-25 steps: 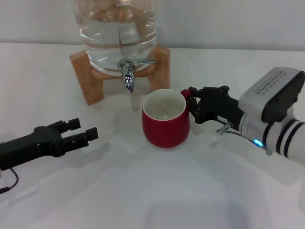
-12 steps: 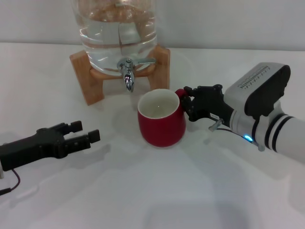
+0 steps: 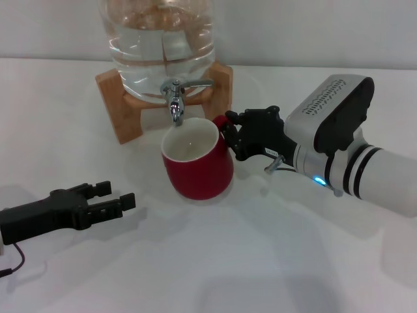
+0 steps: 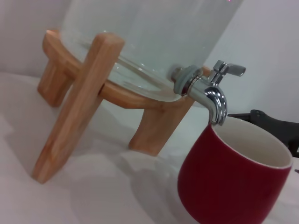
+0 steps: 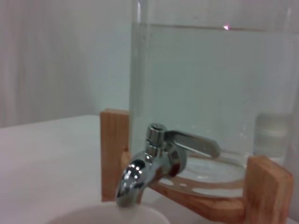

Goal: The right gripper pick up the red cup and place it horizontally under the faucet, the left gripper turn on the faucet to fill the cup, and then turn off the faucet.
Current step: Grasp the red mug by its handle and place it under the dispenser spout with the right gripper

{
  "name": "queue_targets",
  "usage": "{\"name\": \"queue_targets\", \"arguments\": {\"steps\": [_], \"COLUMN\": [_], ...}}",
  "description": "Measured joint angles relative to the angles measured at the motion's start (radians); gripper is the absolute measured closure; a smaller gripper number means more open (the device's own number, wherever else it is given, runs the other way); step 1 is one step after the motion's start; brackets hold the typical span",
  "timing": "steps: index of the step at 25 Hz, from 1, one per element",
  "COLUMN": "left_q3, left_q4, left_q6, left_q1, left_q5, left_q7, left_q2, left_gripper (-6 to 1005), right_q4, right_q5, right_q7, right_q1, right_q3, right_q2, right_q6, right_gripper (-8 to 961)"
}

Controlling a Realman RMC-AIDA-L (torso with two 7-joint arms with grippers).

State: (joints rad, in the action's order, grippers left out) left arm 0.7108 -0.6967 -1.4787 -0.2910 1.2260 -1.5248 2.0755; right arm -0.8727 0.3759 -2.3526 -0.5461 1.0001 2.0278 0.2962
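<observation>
The red cup point(image 3: 197, 164) is held tilted just above the white table, its open mouth just below the faucet point(image 3: 175, 98) on the clear water jar point(image 3: 159, 36). My right gripper point(image 3: 229, 135) is shut on the cup's small handle from the right side. My left gripper point(image 3: 112, 195) lies low at the front left, open and empty, well apart from the faucet. The left wrist view shows the faucet point(image 4: 209, 89) with its spout over the cup's point(image 4: 231, 175) rim. The right wrist view shows the faucet point(image 5: 149, 168) close up, its lever pointing sideways, with the cup's rim point(image 5: 107, 213) below.
The jar rests on a wooden stand point(image 3: 117, 98) at the back middle of the table; the stand also shows in the left wrist view point(image 4: 77, 107) and the right wrist view point(image 5: 266, 189). Bare white table lies in front of the cup.
My right gripper has carried the cup to the left and toward the jar, bringing its mouth under the spout. The left gripper has moved down a little.
</observation>
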Motion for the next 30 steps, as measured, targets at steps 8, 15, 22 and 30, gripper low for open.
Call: {"name": "queue_targets", "arguments": {"steps": [8,15,22,30], "left_q3": [0.002,0.000,0.001,0.001], "left_q4": [-0.005,-0.006,-0.006,-0.006], "left_q6": [0.000,-0.002,-0.003,-0.004], "left_q1": [-0.008,-0.007,-0.014,-0.021], "left_q5": [-0.001,0.003,0.004,0.007], "left_q7": [0.008,0.009,0.010,0.011], "left_q2": [0.000,0.000,0.000,0.001], "left_gripper": [112,112,112,112], "right_q4": [-0.002,0.031,0.070,0.083], "right_q5": [-0.001,-0.003,-0.047,-0.050], "right_q7": [0.001,0.002,-0.005,0.000], "right_q1": [-0.014,-0.023,-0.029,-0.046], "right_q3": [0.003,0.011,0.002,-0.018], "right_q2": [0.000,0.000,0.000,0.000], "right_q6": [-0.020,-0.050,-0.049,-0.055], "right_gripper": [794,795,796,797]}}
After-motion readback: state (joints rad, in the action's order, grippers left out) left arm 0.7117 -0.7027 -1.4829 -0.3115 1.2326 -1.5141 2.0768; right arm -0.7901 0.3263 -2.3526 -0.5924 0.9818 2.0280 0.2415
